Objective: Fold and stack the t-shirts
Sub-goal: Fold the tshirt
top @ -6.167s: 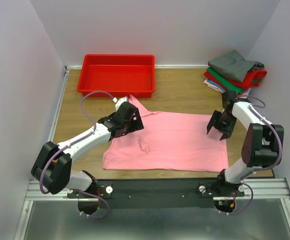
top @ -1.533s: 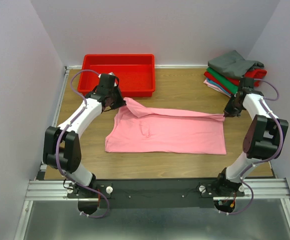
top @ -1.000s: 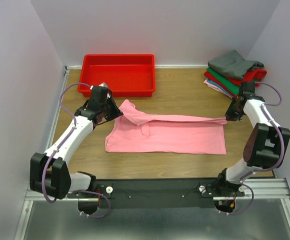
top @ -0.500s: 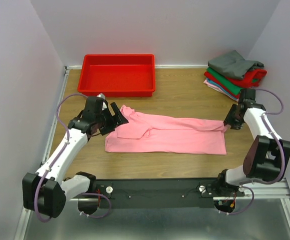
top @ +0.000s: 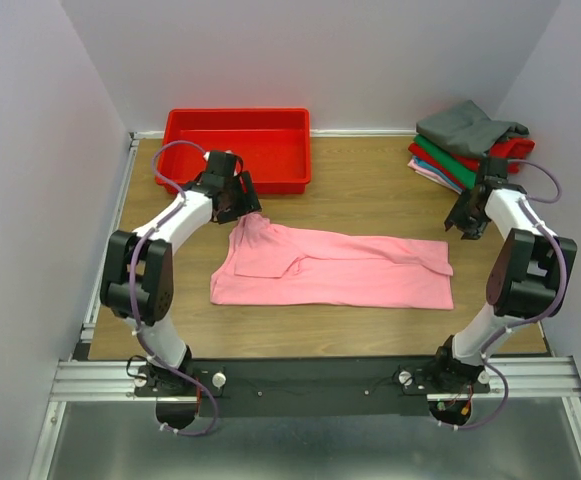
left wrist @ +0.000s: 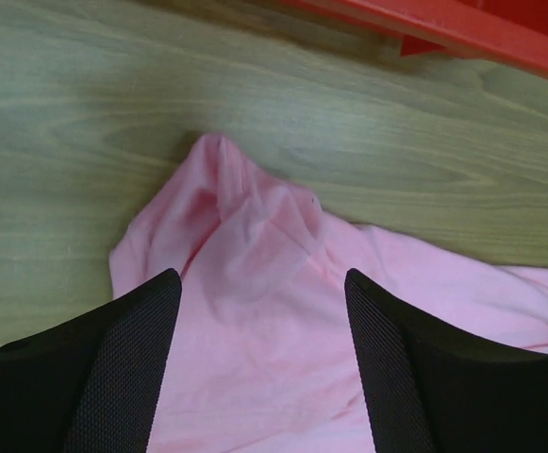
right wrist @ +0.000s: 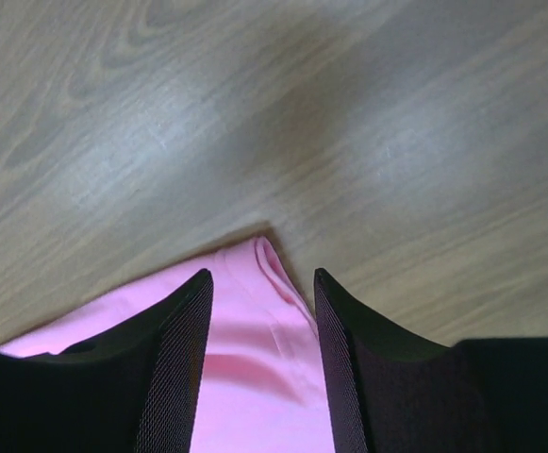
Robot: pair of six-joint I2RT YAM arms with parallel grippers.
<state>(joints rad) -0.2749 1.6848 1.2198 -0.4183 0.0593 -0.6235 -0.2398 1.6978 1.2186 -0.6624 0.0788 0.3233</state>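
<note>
Your left gripper [top: 238, 204] hovered, fingers spread and grasping nothing, over the far-left corner of the light pink cloth t-shirt [top: 340, 270], your right gripper [top: 461, 222] likewise over its far-right corner; the shirt lay mid-counter

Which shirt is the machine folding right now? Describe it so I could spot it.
On the wooden table, in front of the red tray, the pink t-shirt lies across the middle as one long flat band. Unlike the folded shirts piled in the far right corner, it lies alone, loosely half folded.
</note>
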